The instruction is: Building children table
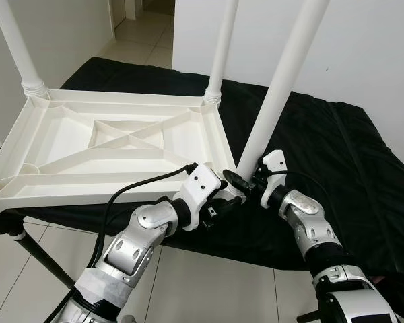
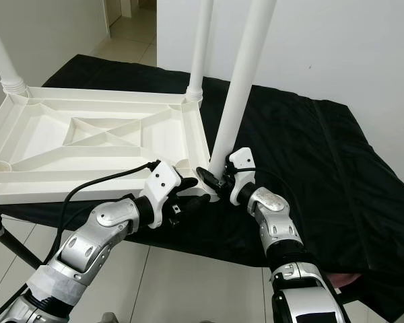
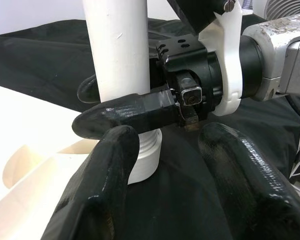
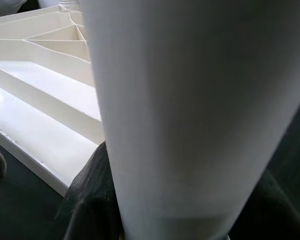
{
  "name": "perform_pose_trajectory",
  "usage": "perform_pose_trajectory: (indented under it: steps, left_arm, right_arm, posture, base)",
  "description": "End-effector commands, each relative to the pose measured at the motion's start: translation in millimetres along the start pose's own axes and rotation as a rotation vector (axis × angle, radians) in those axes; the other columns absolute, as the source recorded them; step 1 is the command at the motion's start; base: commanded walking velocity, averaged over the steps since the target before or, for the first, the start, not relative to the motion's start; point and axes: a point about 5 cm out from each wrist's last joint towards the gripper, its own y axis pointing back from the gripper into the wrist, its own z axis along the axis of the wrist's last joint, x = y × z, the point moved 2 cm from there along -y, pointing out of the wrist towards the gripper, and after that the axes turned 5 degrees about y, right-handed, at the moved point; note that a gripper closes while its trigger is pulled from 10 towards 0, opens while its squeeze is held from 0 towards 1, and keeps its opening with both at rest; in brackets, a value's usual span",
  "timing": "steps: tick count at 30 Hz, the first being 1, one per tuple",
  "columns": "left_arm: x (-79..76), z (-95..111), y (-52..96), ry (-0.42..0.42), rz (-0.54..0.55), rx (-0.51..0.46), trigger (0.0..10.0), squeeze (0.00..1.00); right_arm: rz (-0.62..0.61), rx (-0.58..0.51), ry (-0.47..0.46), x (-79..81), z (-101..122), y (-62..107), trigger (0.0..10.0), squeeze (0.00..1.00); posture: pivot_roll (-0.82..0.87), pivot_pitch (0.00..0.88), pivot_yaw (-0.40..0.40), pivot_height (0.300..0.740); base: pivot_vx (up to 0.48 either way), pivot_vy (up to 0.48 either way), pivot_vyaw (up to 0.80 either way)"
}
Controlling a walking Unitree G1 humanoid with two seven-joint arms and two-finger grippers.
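Note:
A white plastic children's tabletop (image 1: 74, 168) lies upside down on a black cloth. Two white legs stand in its far corners, one on the left (image 1: 17, 44) and one on the right (image 1: 222, 47). A third leg (image 1: 279, 87) rises tilted from the near right corner. My right gripper (image 1: 244, 176) is shut on its base, just above the ribbed collar (image 3: 145, 160). My left gripper (image 3: 170, 190) is open right beside that corner, with its fingers (image 3: 100, 190) apart and nothing between them. In the right wrist view the leg (image 4: 190, 100) is pressed between the black pads.
The black cloth (image 1: 337, 155) covers a stand that reaches out to the right and back. A white wall is close behind it. Tiled floor (image 1: 188, 282) lies below the near edge, with a black stand leg (image 1: 40, 259) at the left.

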Motion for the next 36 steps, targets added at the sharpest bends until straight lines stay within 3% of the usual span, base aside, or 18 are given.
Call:
perform_pose_trajectory:
  steps: [1,3,4,18,22,25,27,31,34,36]
  left_arm:
    - [-1.8,-0.8,-0.9,0.001,-0.015,0.012,10.0,0.00]
    - [-1.1,-0.5,-0.5,-0.001,-0.014,0.012,10.0,0.00]
    - [-0.7,-0.2,-0.2,-0.002,-0.014,0.012,10.0,0.00]
    - [-4.6,-1.2,0.7,0.005,-0.019,0.015,10.0,0.00]
    - [-6.7,-3.2,0.4,0.011,-0.019,0.017,10.0,0.00]
    - [-6.1,-3.2,0.5,0.012,-0.016,0.015,10.0,0.00]
    - [2.7,-5.1,1.8,-0.013,0.046,0.022,10.0,0.00]
    - [7.2,-6.3,2.3,-0.013,0.074,0.029,10.0,0.00]
    - [22.0,-5.8,6.2,-0.042,0.158,0.026,10.0,0.00]
    - [31.7,-6.2,8.1,-0.016,0.223,0.029,10.0,0.00]
  right_arm:
    - [0.046,0.055,-0.020,9.9,-13.9,2.7,0.0,0.00]
    - [0.033,0.054,-0.025,9.1,-14.2,3.2,0.0,0.00]
    - [0.014,0.054,-0.037,8.4,-14.6,3.4,10.0,0.00]
    - [-0.215,0.045,-0.102,6.4,-14.4,-1.7,10.0,0.00]
    - [-0.487,0.064,-0.188,4.2,-18.1,-1.3,10.0,0.00]
    - [-0.535,0.077,-0.205,4.9,-19.9,-0.5,10.0,0.00]
    - [-0.612,0.077,-0.229,15.1,-21.5,1.8,10.0,0.00]
    - [-0.625,0.073,-0.230,18.1,-20.5,1.9,10.0,0.00]
    - [-0.719,0.061,-0.243,22.9,-16.1,2.8,10.0,0.00]
    - [-0.751,0.063,-0.240,28.7,-13.7,0.4,10.0,0.00]
  posture:
    - [-0.02,0.000,-0.078,0.740]
    - [-0.02,0.000,-0.075,0.740]
    - [-0.03,0.000,-0.074,0.740]
    - [-0.03,0.000,-0.079,0.740]
    - [-0.03,0.000,-0.091,0.740]
    - [-0.03,0.000,-0.091,0.740]
    - [-0.02,0.000,-0.103,0.740]
    - [-0.02,0.000,-0.103,0.740]
    - [-0.02,0.000,-0.110,0.740]
    - [-0.01,0.000,-0.129,0.740]
  base:
    - [0.000,0.000,0.00]
    - [0.000,0.000,0.00]
    - [0.000,0.000,0.00]
    - [0.000,0.000,0.00]
    - [0.000,0.000,0.00]
    - [0.000,0.000,0.00]
    - [0.000,0.000,0.00]
    - [0.000,0.000,0.00]
    - [0.000,0.000,0.00]
    - [0.000,0.000,0.00]
